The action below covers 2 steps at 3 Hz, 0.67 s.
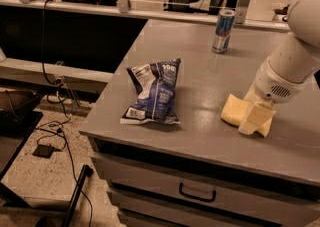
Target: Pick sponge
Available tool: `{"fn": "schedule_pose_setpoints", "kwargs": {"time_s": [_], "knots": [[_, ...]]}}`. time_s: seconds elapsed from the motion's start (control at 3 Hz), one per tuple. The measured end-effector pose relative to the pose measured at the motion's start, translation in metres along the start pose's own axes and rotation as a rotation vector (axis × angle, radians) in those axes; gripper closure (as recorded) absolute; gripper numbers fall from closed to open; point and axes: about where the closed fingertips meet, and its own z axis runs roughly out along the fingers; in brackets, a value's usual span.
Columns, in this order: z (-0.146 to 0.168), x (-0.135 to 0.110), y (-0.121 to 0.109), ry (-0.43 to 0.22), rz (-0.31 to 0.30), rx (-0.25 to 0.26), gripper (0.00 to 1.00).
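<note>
The sponge (232,110) is a pale yellow flat slab lying on the grey table (200,78) at the right, near the front edge. My gripper (256,119) hangs from the white arm (290,66) and is down at the sponge's right end, over it and covering that part. Only the left part of the sponge shows clearly. I cannot tell whether the gripper touches the sponge.
A blue snack bag (155,92) lies left of the sponge in the table's middle. A blue and silver can (223,31) stands at the back. Drawers with a dark handle (198,194) are below the front edge. Cables (50,136) lie on the floor at left.
</note>
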Motion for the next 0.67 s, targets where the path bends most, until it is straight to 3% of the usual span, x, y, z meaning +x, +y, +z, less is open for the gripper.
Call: {"fn": "schedule_pose_setpoints", "kwargs": {"time_s": [0.33, 0.67], "knots": [[-0.003, -0.0007, -0.0001, -0.001, 0.0, 0.0, 0.8], [-0.0115, -0.0026, 0.0008, -0.016, -0.011, 0.003, 1.0]]}}
